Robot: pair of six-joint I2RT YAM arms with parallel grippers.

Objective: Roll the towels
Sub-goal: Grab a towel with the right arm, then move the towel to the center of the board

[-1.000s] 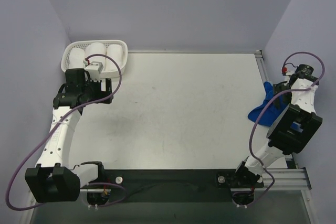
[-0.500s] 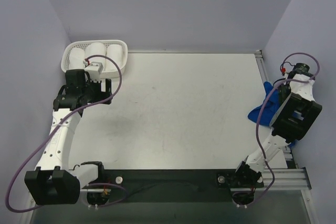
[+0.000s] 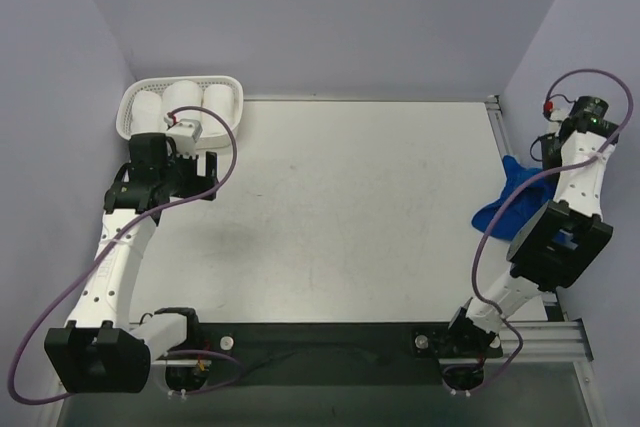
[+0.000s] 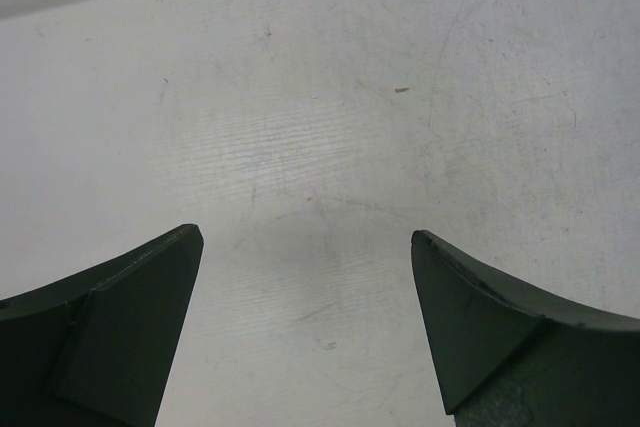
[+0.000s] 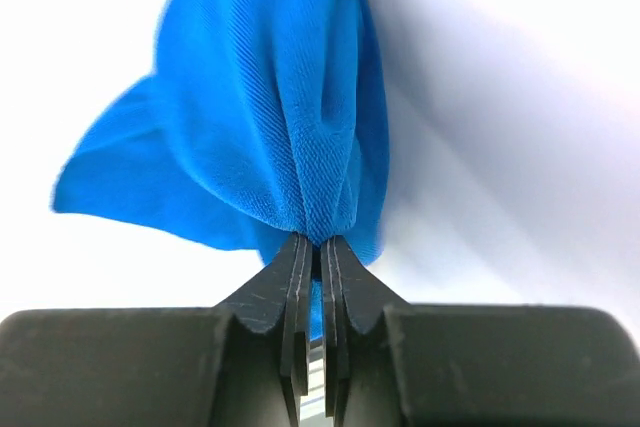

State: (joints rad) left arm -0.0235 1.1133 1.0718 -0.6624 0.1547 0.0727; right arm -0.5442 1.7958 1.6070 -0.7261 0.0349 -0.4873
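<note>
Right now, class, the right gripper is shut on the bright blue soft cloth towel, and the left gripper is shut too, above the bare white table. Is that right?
No. The left gripper is open: the left wrist view shows its jaws wide apart above the white table. The right gripper is indeed shut on the bright blue cloth towel.

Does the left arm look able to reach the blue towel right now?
Probably not. The blue towel is at the table's far right edge, pinched in the right hand; the left hand sits open near the basket.
</note>
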